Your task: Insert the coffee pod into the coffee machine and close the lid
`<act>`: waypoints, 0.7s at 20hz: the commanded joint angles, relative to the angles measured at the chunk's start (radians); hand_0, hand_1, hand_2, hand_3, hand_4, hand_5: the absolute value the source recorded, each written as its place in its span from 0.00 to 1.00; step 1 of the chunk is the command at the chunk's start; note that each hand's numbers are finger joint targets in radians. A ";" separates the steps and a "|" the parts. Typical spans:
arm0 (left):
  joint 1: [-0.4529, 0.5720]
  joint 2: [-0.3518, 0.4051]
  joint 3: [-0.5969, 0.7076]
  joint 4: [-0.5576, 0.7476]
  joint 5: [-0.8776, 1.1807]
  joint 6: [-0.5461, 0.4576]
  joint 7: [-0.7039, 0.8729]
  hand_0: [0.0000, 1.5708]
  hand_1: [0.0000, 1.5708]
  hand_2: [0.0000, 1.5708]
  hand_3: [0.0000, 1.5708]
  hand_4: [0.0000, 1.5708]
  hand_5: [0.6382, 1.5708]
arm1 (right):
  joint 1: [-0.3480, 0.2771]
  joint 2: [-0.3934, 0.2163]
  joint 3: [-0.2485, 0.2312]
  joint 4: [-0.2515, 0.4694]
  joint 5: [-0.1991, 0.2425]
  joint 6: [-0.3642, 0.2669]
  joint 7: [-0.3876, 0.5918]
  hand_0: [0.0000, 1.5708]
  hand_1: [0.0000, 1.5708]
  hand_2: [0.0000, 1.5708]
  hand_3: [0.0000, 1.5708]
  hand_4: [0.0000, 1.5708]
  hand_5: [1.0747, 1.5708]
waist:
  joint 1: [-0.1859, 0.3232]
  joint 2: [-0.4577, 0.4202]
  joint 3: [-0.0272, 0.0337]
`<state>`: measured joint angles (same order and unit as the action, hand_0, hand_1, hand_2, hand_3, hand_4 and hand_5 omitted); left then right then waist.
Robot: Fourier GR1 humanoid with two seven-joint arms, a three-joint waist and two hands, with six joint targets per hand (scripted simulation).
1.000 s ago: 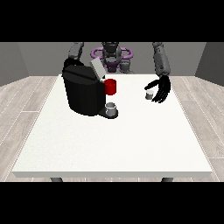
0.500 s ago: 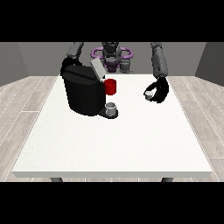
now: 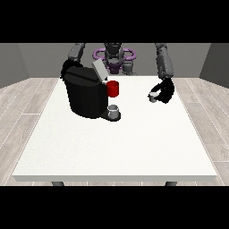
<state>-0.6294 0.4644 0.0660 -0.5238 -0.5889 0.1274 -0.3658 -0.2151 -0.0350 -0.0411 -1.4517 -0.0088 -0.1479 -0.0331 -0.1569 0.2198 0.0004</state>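
A black coffee machine [image 3: 86, 95] stands on the left half of the white table [image 3: 116, 147]. Its grey lid [image 3: 99, 70] is tilted up and open, and a red part [image 3: 113, 88] sticks out of its front. A small grey cup [image 3: 114, 109] sits on its drip tray. The hand at the view's right [image 3: 164, 91] is low over the table to the right of the machine, fingers curled round a small grey coffee pod [image 3: 153, 96]. The hand at the view's left [image 3: 67, 68] is behind the machine's top corner and mostly hidden.
The robot's torso [image 3: 114, 58] is behind the table's far edge. White tabletop spreads from the machine to the near edge and between the machine and the pod. Wooden floor surrounds the table.
The fingers of the hand at the view's right have curled in round the pod. The arm has barely shifted. The machine has not moved, and the other hand has shifted slightly to the view's left.
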 commanded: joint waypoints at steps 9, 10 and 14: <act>-0.138 -0.062 -0.040 -0.098 -0.006 -0.175 0.088 0.82 0.82 0.87 0.85 0.35 1.00 | 0.007 0.030 0.001 0.153 0.001 -0.012 -0.010 0.00 0.00 0.00 0.00 0.31 1.00 | 0.023 -0.134 -0.0002; -0.148 0.000 0.000 -0.095 0.018 -0.183 -0.001 0.79 0.79 0.84 0.84 0.34 1.00 | -0.013 0.005 -0.018 0.137 -0.011 0.004 -0.030 0.00 0.00 0.00 0.00 0.31 1.00 | 0.015 -0.081 -0.0005; -0.194 -0.005 -0.032 -0.145 -0.004 -0.245 0.013 0.80 0.80 0.85 0.82 0.36 1.00 | -0.043 0.014 -0.032 0.194 -0.018 -0.006 -0.040 0.00 0.00 0.00 0.00 0.28 1.00 | 0.036 -0.097 -0.0003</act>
<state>-0.7904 0.4516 0.0398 -0.6362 -0.5867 -0.0799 -0.3403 -0.2334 -0.0198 -0.0650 -1.2898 -0.0214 -0.1541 -0.0692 -0.1295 0.1233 0.0003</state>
